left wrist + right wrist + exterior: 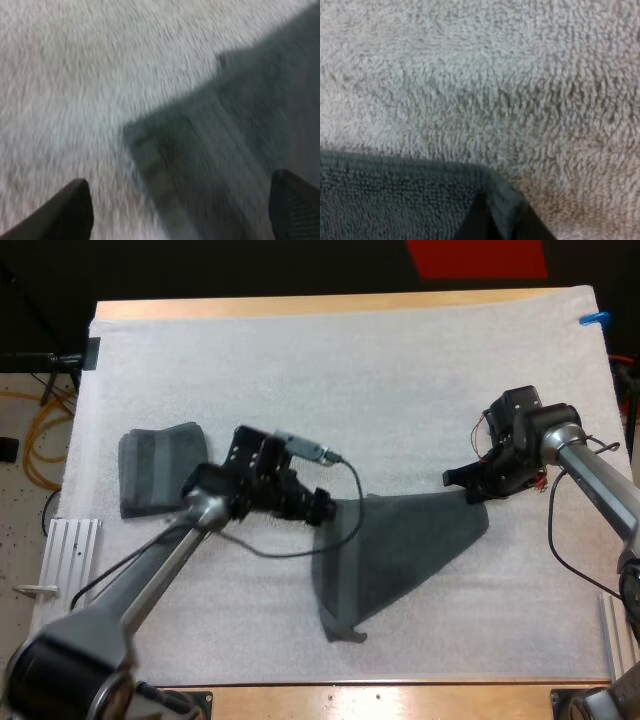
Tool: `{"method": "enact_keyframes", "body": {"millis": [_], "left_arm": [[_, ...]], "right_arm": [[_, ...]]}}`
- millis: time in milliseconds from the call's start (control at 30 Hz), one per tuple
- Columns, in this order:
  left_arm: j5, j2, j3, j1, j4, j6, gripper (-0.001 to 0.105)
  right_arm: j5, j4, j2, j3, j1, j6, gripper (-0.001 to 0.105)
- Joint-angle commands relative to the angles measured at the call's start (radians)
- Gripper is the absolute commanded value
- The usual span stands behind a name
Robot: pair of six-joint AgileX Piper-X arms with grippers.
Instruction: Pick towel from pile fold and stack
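Your left gripper [322,510] hangs at the left edge of the dark grey-green towel [400,550]. Its black fingers [75,212] are spread wide and grip nothing, with a hemmed corner of the cloth lying beneath them. Your right gripper [462,480] is closed on the towel's right corner, the looped terry edge squeezed between its fingers. The towel lies as a rough triangle on the nubbly white mat [350,370]. A squarish folded towel [160,468] rests well to the left.
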Motion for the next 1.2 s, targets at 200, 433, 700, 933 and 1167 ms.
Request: {"method": "enact_keyframes", "body": {"millis": [200,433,700,933,1167], "left_arm": [[0.009,0.167,-0.105,0.004,0.0,-0.015,0.07],[0.127,0.243,-0.127,0.011,0.02,-0.017,0.07],[0.26,0.304,-0.129,0.011,0.05,-0.053,0.07],[0.284,0.306,-0.134,0.011,0.082,-0.056,0.067],[0.209,0.306,-0.134,0.011,0.086,-0.057,0.045]], "right_arm": [[-0.003,0.006,-0.012,-0.001,0.002,-0.012,0.0],[-0.003,0.006,-0.012,-0.001,0.002,-0.012,0.0],[-0.003,0.006,-0.012,-0.001,0.002,-0.012,0.0],[-0.003,0.006,-0.012,-0.001,0.002,-0.012,0.0],[-0.003,0.006,-0.012,-0.001,0.002,-0.012,0.0]]}}
